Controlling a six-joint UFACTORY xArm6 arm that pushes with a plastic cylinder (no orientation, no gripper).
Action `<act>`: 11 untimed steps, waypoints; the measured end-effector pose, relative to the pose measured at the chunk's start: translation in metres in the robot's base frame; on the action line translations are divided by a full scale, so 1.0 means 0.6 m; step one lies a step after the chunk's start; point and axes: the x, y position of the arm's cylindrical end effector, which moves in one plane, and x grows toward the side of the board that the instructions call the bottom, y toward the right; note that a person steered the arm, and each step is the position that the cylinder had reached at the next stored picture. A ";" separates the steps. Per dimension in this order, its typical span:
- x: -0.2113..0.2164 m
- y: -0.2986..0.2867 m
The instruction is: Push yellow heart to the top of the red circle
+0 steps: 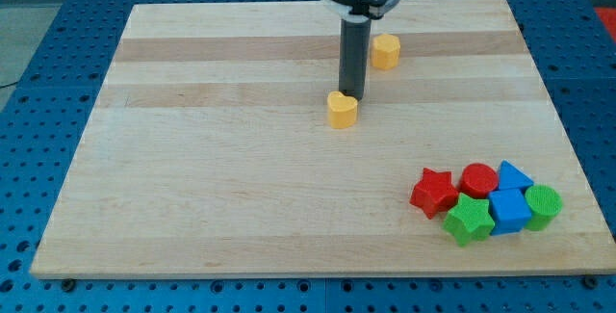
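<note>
The yellow heart (342,110) lies near the middle of the wooden board, a little above centre. My tip (351,96) stands right at the heart's upper right edge, touching or nearly touching it. The red circle (478,178) sits far off at the view's lower right, in a tight cluster of blocks. The space just above the red circle is bare board.
A yellow hexagon block (386,51) lies above and right of my tip. Around the red circle are a red star (433,192), a green star (469,219), a blue cube (508,210), a blue triangle (515,176) and a green circle (542,206). The board's edge (318,273) runs along the bottom.
</note>
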 end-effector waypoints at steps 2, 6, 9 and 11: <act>-0.099 -0.096; 0.045 -0.122; 0.052 0.008; 0.079 0.138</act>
